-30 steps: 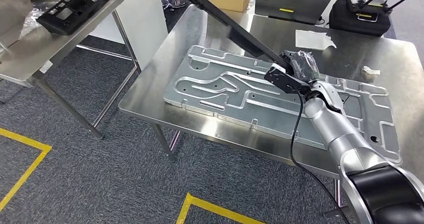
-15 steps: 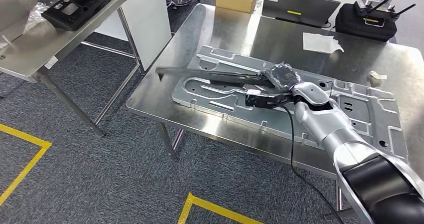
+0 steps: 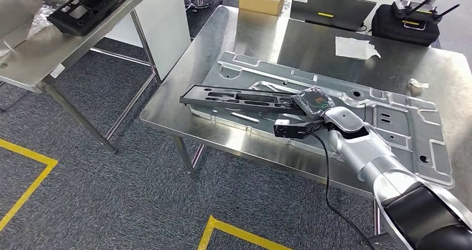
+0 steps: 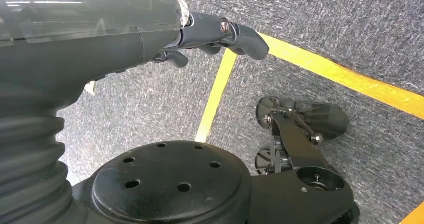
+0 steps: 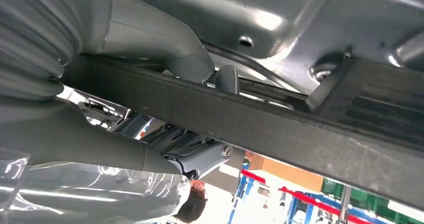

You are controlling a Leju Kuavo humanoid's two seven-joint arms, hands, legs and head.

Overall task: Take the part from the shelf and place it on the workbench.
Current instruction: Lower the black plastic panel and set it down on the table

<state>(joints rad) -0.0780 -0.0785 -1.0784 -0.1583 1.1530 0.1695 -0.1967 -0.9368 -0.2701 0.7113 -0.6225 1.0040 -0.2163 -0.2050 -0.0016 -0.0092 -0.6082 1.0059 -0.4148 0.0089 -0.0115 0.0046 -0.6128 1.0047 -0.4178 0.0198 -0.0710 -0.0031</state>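
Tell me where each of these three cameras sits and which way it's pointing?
Head view: high on the body, looking forward and down at the steel workbench; the silver right arm reaches in, its right hand holding the long black part.
Left wrist view: behind the left hand, hanging over grey carpet with yellow tape.
Right wrist view: behind the right hand, close against the part, with the ribbed metal plate beyond.
Shared: head and right wrist views both show the part and plate.
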